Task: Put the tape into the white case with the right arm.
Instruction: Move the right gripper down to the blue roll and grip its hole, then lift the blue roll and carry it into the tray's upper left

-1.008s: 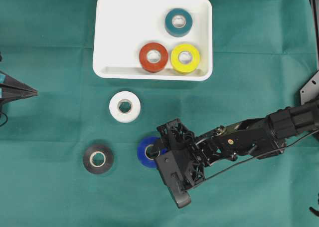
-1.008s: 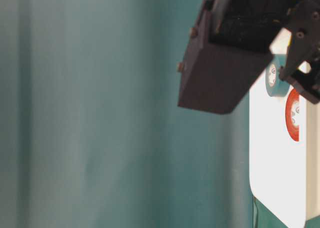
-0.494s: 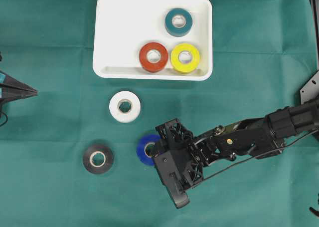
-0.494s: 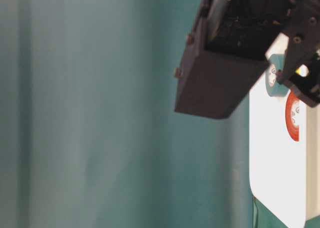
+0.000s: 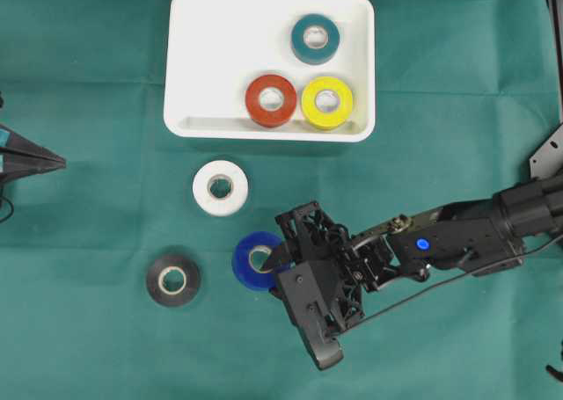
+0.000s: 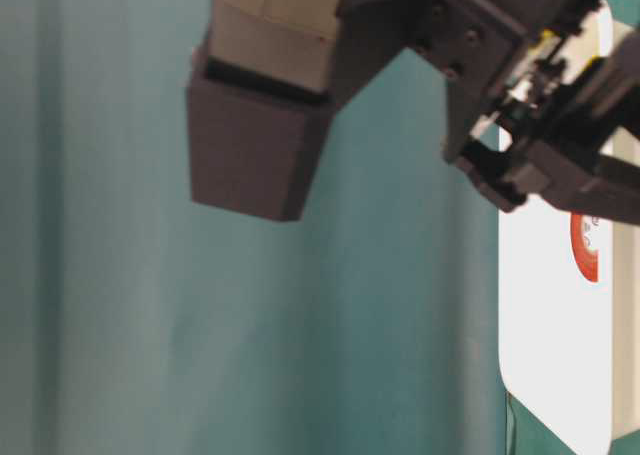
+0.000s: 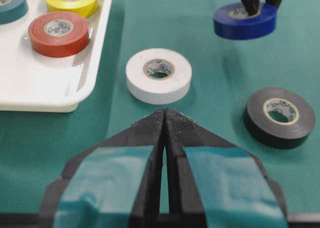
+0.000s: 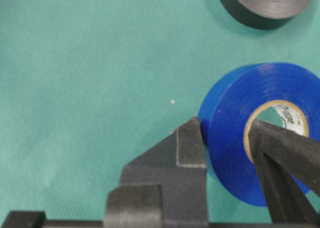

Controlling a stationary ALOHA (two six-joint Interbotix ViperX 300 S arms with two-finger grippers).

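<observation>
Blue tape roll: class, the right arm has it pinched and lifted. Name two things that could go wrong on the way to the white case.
1. The blue tape roll is held by one wall only, so it may swing or slip.
2. The white roll lies between it and the white case; a low carry could knock it.

A green cloth [image 5: 88, 154] covers the bench, with faint fold creases running across it. Five tape rolls lie flat on their sides, core holes facing up. In the overhead view, a white roll [image 5: 220, 187] sits near the middle of the cloth, and a black roll [image 5: 172, 280] lies apart from it at about 7 o'clock. Towards 12 o'clock of the view three more are grouped. A red roll [image 5: 271, 100] and a yellow roll [image 5: 326, 103] sit side by side, touching or nearly so, yellow at red's 3 o'clock. A teal roll [image 5: 315, 39] lies near them, at about 12 o'clock from the yellow one.
</observation>
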